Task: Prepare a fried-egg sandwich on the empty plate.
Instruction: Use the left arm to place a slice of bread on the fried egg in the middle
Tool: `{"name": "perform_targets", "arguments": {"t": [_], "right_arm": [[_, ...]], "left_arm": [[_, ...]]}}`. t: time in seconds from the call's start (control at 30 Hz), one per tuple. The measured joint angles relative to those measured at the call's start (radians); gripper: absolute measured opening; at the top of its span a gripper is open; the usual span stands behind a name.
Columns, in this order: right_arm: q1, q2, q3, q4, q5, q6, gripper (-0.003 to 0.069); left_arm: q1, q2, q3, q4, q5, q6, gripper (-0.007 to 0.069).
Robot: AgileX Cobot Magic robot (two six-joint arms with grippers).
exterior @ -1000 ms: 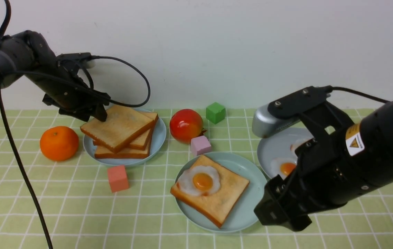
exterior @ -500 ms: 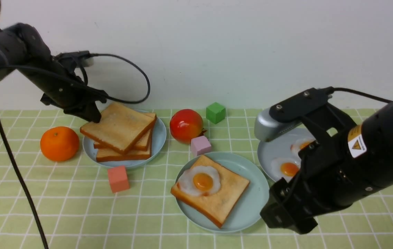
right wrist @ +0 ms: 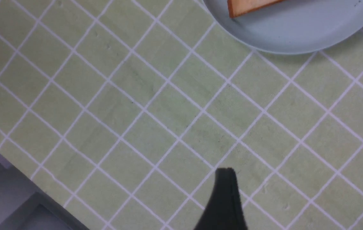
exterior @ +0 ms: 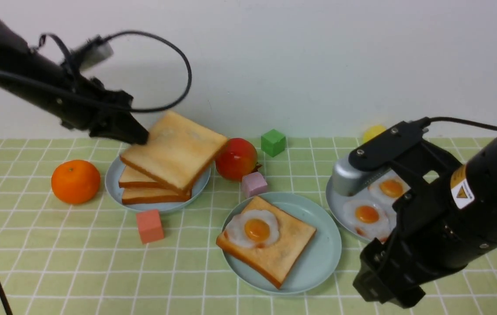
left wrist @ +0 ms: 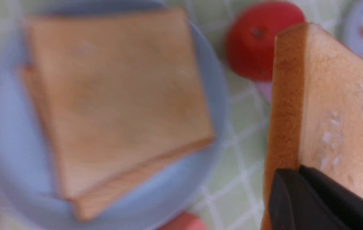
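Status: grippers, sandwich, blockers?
Left gripper shut on square golden-brown toast slice, raised. Right gripper open, empty. Round mint-teal plate: egg-topped toast, no lid slice. Red tomato near path.

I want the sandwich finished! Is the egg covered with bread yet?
Uncovered. The fried egg lies bare on one toast slice on the mint plate; the left gripper holds a second slice in the air.

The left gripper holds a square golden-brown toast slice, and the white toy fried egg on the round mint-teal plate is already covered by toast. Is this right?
No: the front view shows the white toy fried egg uncovered on the round mint-teal plate. The left gripper does hold the toast slice.
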Motion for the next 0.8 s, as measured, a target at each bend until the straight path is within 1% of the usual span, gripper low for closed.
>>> {"name": "perform_targets", "arguments": {"t": [0.1, 0.2, 0.33, 0.53, 0.73, 0.8], "right_arm": [[0.0, -0.01, -0.011, -0.036, 0.001, 0.0, 0.0564], [0.0, -0.014, -0.037, -0.075, 0.003, 0.0, 0.0564], [0.0, -0.016, -0.077, -0.094, 0.005, 0.016, 0.0564], [0.0, -0.018, -0.089, -0.102, 0.023, 0.026, 0.0564], [0.0, -0.018, -0.089, -0.137, 0.054, 0.026, 0.0557], [0.0, -0.021, -0.089, -0.163, 0.057, 0.038, 0.0535]], "left_arm": [[-0.043, 0.0, 0.095, -0.081, -0.002, 0.058, -0.0011], [-0.092, 0.0, 0.148, -0.128, -0.017, 0.094, -0.0011], [-0.174, 0.0, 0.18, -0.118, -0.089, 0.103, -0.0011], [-0.273, 0.0, 0.182, -0.085, -0.224, 0.043, -0.0011], [-0.298, 0.0, 0.182, -0.067, -0.24, -0.003, -0.0007], [-0.298, 0.0, 0.182, -0.052, -0.24, -0.029, 0.0]]}}
